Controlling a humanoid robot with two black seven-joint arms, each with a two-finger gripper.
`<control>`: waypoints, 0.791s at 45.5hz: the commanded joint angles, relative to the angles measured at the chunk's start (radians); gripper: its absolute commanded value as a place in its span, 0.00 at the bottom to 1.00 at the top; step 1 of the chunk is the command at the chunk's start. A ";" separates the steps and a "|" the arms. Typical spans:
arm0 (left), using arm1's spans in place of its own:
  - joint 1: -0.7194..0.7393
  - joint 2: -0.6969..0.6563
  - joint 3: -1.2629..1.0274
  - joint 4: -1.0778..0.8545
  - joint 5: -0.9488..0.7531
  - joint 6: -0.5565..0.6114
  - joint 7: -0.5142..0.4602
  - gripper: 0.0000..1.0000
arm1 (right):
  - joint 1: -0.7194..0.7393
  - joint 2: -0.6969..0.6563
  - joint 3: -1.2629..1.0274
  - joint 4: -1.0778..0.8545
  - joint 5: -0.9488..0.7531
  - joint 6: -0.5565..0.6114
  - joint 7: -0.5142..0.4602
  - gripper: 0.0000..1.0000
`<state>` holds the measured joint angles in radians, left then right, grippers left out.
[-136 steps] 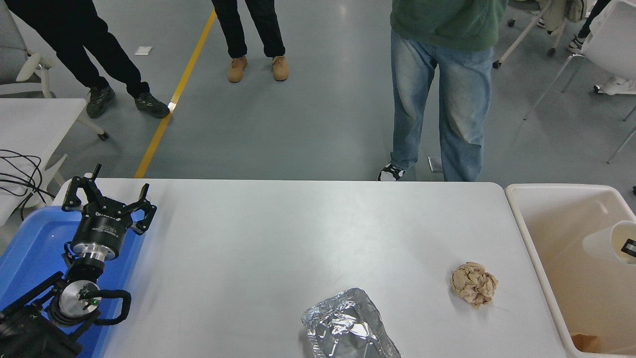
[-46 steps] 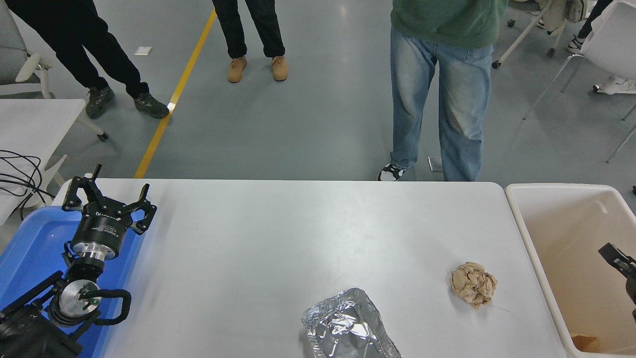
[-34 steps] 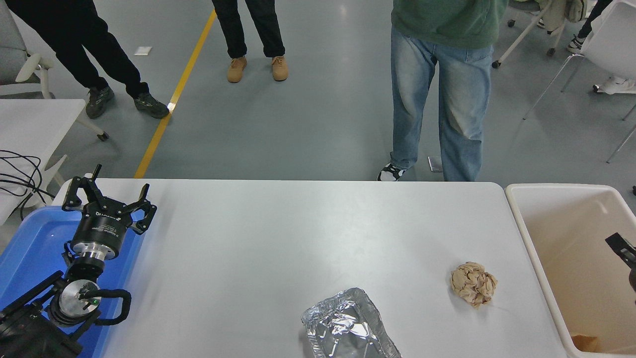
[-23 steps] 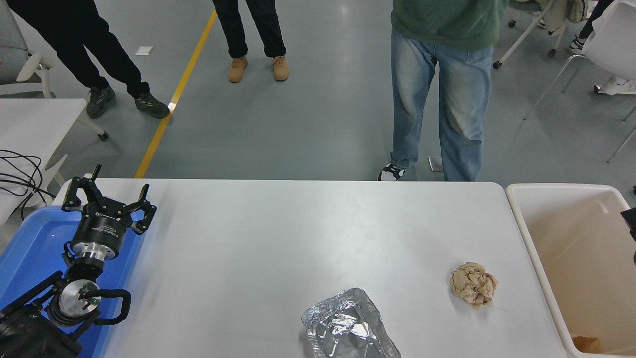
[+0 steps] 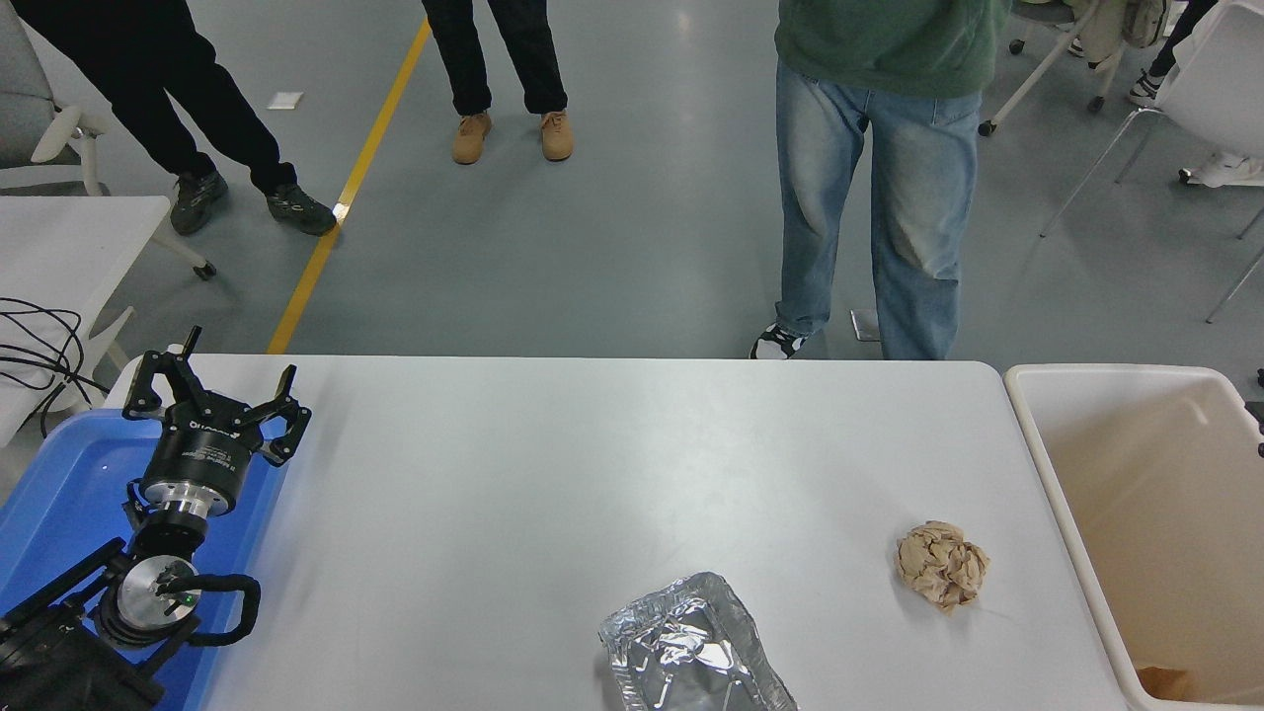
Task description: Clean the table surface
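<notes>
The white table surface [image 5: 494,474] fills the lower middle of the head view. A crumpled brown paper ball [image 5: 942,563] lies on it near its right end. A crinkled silver foil tray [image 5: 691,647] lies at its near edge, partly cut off by the picture's bottom. My left gripper [image 5: 217,390] is open and empty, parked over the blue tray [image 5: 59,494] at the lower left. Of my right arm [image 5: 1258,413] only a dark sliver shows at the right edge, above the bin.
A large beige bin [image 5: 1032,434] stands against the table's right end, with a brown scrap [image 5: 1163,679] in its near corner. A person in jeans [image 5: 869,217] stands at the far edge. Two more people stand further back. A smaller white table [image 5: 69,237] is at far left.
A moment ago my right gripper held a white cup over the bin. The cup no longer shows, and the gripper has drawn back rightward, almost out of view. Left arm unmoved.
</notes>
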<state>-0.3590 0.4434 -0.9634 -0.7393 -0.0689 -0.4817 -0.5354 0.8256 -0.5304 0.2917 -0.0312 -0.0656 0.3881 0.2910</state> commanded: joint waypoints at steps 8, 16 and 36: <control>0.000 0.000 0.000 0.000 0.000 0.000 0.000 0.99 | -0.006 -0.131 0.257 0.414 0.007 0.017 0.007 1.00; 0.000 0.000 0.000 0.000 0.000 0.000 0.000 0.99 | -0.101 -0.135 0.420 0.618 0.006 0.005 0.003 1.00; 0.000 0.000 0.000 0.000 0.000 0.000 0.000 0.99 | -0.226 0.010 0.451 0.711 0.006 -0.061 0.071 1.00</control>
<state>-0.3590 0.4434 -0.9634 -0.7394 -0.0692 -0.4817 -0.5354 0.6672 -0.6026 0.7141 0.6250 -0.0589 0.3518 0.3113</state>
